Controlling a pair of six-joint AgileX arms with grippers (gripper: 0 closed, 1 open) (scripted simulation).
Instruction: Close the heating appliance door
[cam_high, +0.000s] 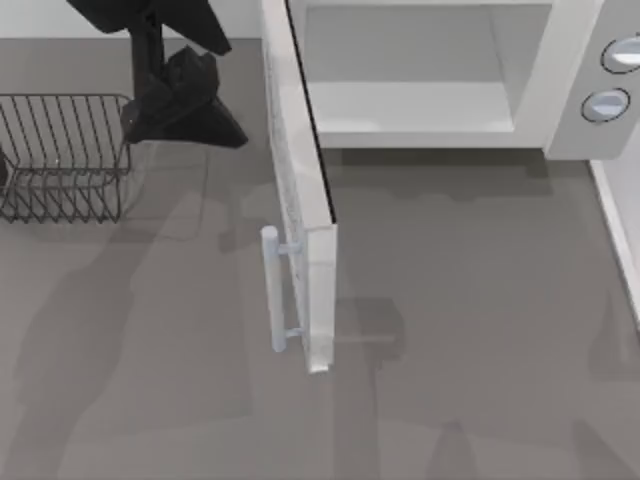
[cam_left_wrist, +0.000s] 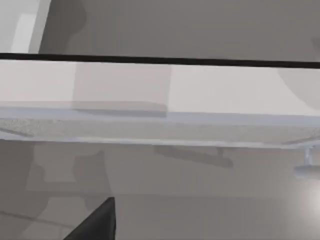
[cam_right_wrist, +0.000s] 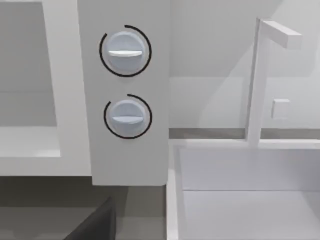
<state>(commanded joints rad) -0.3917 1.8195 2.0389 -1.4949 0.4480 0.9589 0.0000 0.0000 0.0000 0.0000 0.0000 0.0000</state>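
Note:
The heating appliance (cam_high: 560, 90) is a white microwave at the back of the table, with its pale cavity (cam_high: 400, 60) exposed. Its door (cam_high: 300, 170) stands wide open, swung out towards the table's front, edge-on from above. The slim bar handle (cam_high: 271, 290) sits on the door's left face near its free end. My left gripper (cam_high: 190, 115) is a black shape at the back left, a short way left of the door's outer face. The left wrist view looks along the door (cam_left_wrist: 160, 95) and catches its handle (cam_left_wrist: 307, 167). My right gripper (cam_right_wrist: 95, 225) faces the two knobs (cam_right_wrist: 125, 51).
A dark wire rack (cam_high: 60, 155) stands at the left edge, beside my left arm. A white basin (cam_right_wrist: 250, 200) with a thin white frame sits right of the microwave, its rim (cam_high: 620, 220) at the right edge. Grey tabletop (cam_high: 480, 320) spreads in front.

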